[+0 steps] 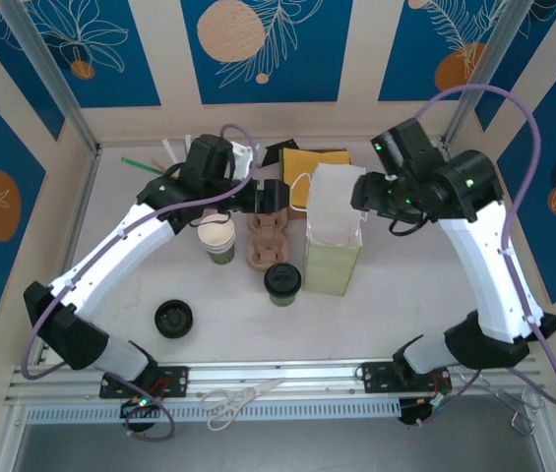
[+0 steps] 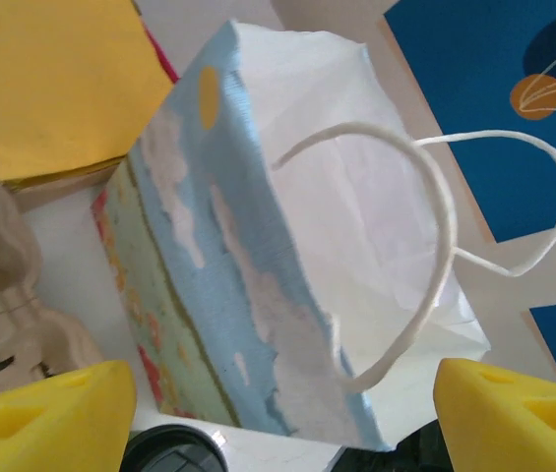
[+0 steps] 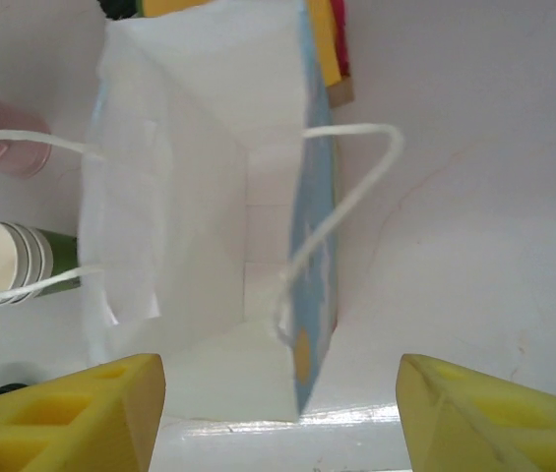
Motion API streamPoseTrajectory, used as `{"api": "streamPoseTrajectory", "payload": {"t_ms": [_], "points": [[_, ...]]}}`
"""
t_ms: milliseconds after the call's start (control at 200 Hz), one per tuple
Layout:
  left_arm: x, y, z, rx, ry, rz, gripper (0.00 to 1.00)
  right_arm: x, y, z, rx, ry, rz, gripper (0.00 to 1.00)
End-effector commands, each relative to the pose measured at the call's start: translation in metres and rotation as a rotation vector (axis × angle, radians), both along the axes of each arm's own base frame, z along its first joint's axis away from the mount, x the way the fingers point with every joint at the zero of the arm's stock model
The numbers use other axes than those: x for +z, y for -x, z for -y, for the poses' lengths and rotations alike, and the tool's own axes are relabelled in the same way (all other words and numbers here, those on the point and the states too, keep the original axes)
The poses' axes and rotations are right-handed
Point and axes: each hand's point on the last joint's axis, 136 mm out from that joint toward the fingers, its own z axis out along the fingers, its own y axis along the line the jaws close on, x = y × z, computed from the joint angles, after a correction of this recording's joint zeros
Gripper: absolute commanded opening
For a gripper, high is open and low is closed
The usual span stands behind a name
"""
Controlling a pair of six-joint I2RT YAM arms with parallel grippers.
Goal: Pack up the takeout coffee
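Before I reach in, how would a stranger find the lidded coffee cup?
Find the tall pale-green paper bag standing open mid-table. Beside its near-left corner stands a small green paper cup with a round black plastic lid. The green cups behind it are lidless; the loose black lid has no cup.

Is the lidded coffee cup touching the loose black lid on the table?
Apart. The top view shows bare table between the lidded coffee cup and the loose black lid.

The bag (image 1: 334,231) is matt paper; the takeout coffee (image 1: 282,285) at its eight o'clock wears a smooth plastic lid (image 1: 282,275).
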Motion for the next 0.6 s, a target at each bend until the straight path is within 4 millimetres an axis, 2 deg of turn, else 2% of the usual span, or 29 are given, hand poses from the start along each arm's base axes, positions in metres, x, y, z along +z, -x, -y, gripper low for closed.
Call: {"api": "streamPoseTrajectory", "payload": {"t_ms": [0, 275, 340, 500, 595], "points": [[0.014, 0.000, 0.015, -0.065, 0.019, 0.051, 0.76, -0.009, 0.001, 0.000, 0.011, -0.047, -0.037, 0.63], [0.014, -0.020, 0.036, -0.091, 0.011, 0.062, 0.66, -0.029, -0.029, 0.007, 0.007, -0.157, -0.062, 0.60], [0.008, -0.026, 0.037, -0.084, -0.010, 0.060, 0.57, -0.032, -0.035, 0.009, 0.009, -0.162, -0.069, 0.54], [-0.003, -0.028, 0.035, -0.073, -0.043, 0.042, 0.27, -0.043, -0.040, 0.021, -0.006, -0.165, -0.093, 0.36], [-0.009, -0.027, 0.032, -0.062, -0.053, 0.030, 0.13, -0.053, -0.041, 0.029, -0.017, -0.178, -0.099, 0.20]]}}
